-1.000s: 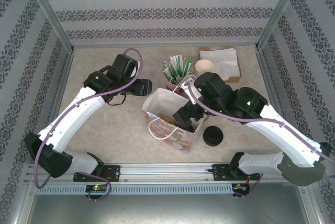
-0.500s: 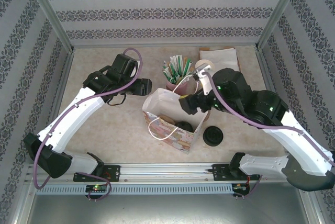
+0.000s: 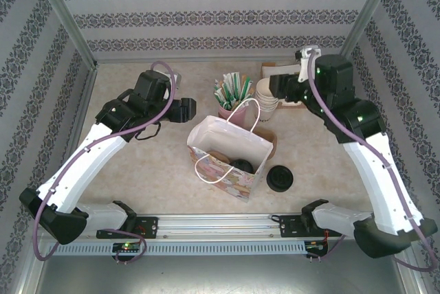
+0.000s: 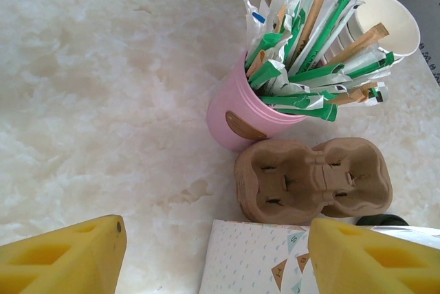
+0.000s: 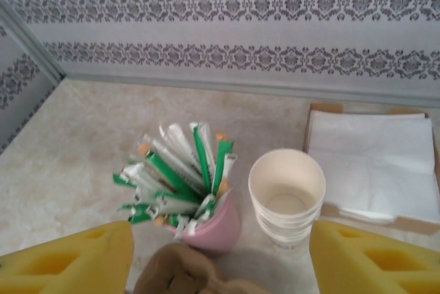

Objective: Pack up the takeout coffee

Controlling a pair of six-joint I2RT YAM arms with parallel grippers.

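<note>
**Item 1: takeout coffee**. Dark cup w/ round black lid. Sits inside the paper bag, low on the bag floor, toward its right side. Lid faces up thru the open mouth; looks upright from the top view.

**Item 2: right end effector**. 1 s ago it is down in the bag mouth, half a sec ago lifting clear. Now it is pulled well back to the rear right of the desk, above the cream cup stack. Fingers are spread wide w/ nothing between them, so released.

**Item 3: left end effector**. Barely shifted over that sec. Hangs left of the bag, near its rear rim. Pads are wide apart in the wrist view, empty.

**Item 4: bag.** Same spot, standing, mouth open, handles loose.

**Item 5: loose black lid**. On the desk just right of the bag, unmoved.

**Item 6: misc.** Pink cup of sticks, cardboard carrier behind the bag, napkins. All as before.

**Status (judged):** drop-off looks done, w/ the coffee in the bag and free of both arms. Little or nothing seems left to do.

**Risk:** the bag is light and the cup sits off-centre, so a bump could tip it.
</note>
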